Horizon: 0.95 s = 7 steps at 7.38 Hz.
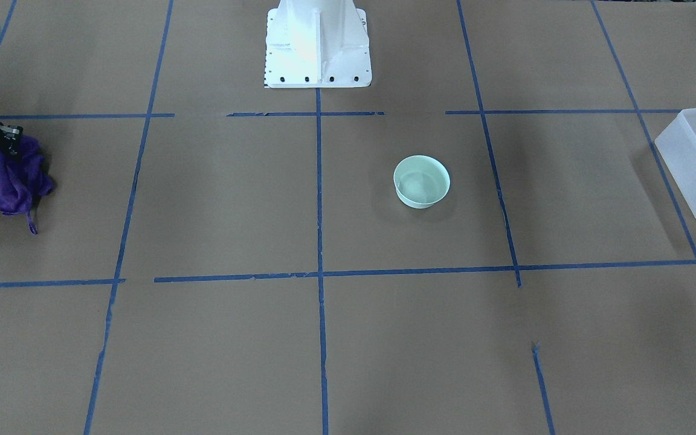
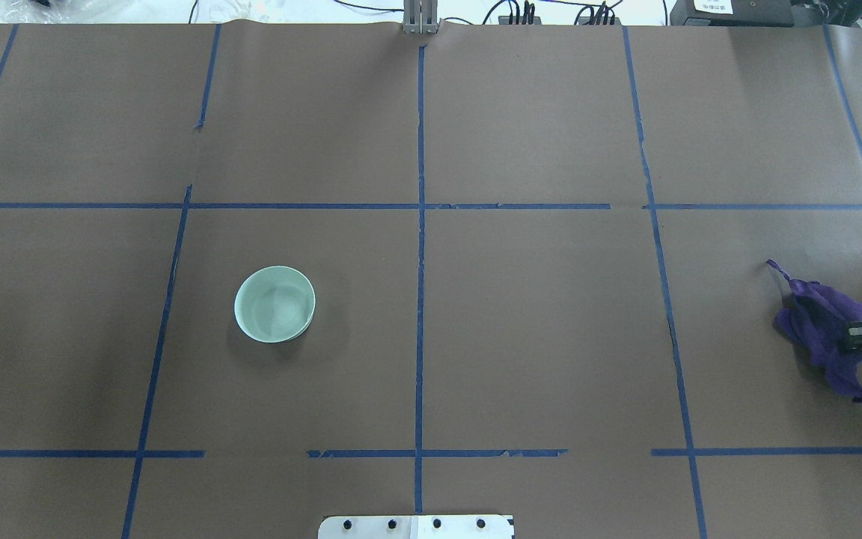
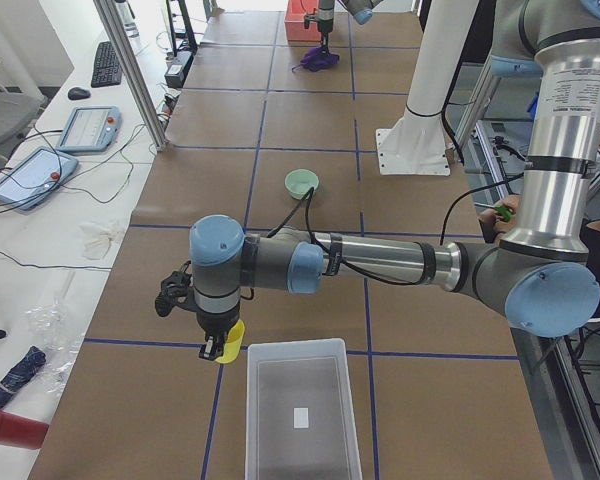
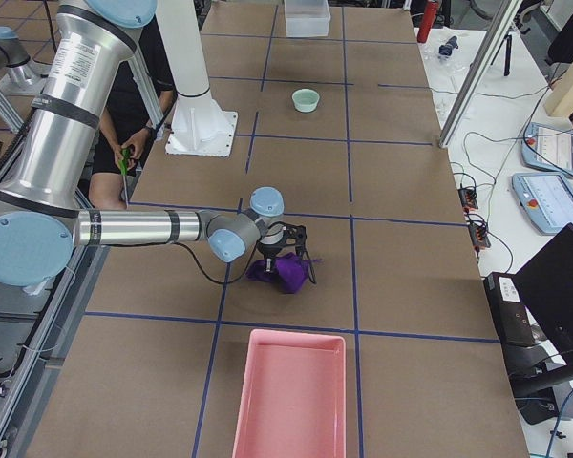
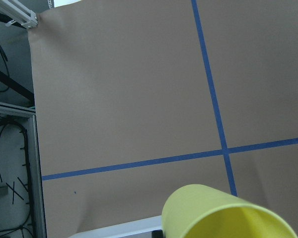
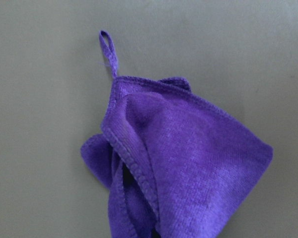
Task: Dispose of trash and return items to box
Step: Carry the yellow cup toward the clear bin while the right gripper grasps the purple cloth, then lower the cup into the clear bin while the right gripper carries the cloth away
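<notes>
Here, I am holding the tapered bright-yellow cup (image 3: pixel 230 342) at the left gripper (image 3: pixel 212 348), just beside the frosted box (image 3: pixel 325 440) low in the left-side view, presumably to line up a drop. Its fingers are closed on the cup. The right gripper (image 2: pixel 854 337) is clenching the purple cloth (image 2: pixel 812 322) at the overhead's right edge. The mint bowl (image 2: pixel 274 304) is sitting upright, left of centre.

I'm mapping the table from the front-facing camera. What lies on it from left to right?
Cloth → robot base → bowl → box.
</notes>
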Each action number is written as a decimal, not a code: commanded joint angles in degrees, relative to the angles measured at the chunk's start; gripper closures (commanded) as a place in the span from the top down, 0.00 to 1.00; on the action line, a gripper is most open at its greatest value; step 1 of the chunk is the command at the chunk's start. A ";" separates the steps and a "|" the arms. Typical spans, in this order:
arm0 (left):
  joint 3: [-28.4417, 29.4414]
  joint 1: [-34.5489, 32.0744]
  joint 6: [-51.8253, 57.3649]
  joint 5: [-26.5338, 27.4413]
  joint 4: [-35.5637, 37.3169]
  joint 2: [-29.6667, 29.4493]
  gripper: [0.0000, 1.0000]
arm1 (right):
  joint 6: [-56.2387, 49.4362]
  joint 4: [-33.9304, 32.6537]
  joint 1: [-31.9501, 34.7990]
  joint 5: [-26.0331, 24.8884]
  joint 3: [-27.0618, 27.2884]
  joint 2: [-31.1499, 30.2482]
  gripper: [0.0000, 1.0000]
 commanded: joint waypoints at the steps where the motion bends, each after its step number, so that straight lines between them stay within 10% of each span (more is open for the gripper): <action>1: 3.04 0.00 -0.30 -0.15 -3.92 2.88 0.00 | -0.59 -0.40 7.35 5.47 4.32 -0.84 0.00; 7: 9.96 9.74 -2.59 -10.43 -17.79 10.64 0.00 | -42.11 -40.17 36.10 6.65 14.79 9.95 0.00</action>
